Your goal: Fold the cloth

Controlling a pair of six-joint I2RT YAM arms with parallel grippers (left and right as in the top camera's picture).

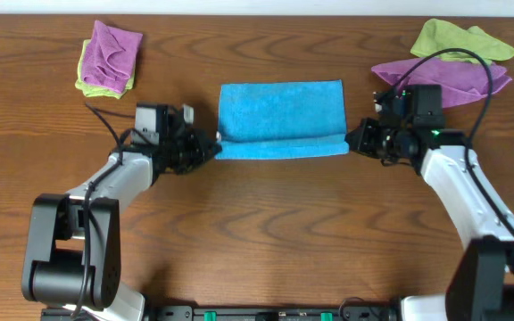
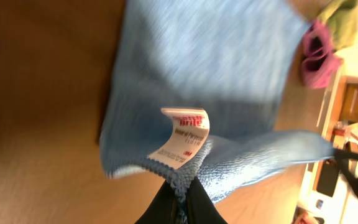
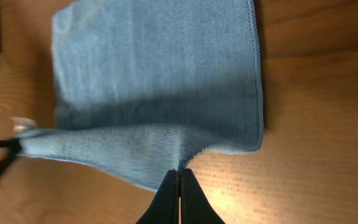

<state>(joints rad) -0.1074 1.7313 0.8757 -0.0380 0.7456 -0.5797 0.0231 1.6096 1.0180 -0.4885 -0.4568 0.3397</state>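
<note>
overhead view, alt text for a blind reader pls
A sky-blue cloth lies on a wooden table, its near edge pinched at both corners by the left gripper and right gripper. Purple and lime-green cloths sit in a left pile and a right pile behind.

A robotics lab or test station. Two white-and-black robot arms, left (image 1: 105,183) and right (image 1: 460,183), are fixed at the near edge of a wood-grain bench (image 1: 266,223). Dark cables (image 1: 103,119) trail from them, and a black mounting rail (image 1: 266,313) runs along that edge. Heaps of purple and lime-green cloths (image 1: 110,58) sit at the far corners. Blurred boxes and gear (image 2: 356,99) stand beyond the bench.
</note>
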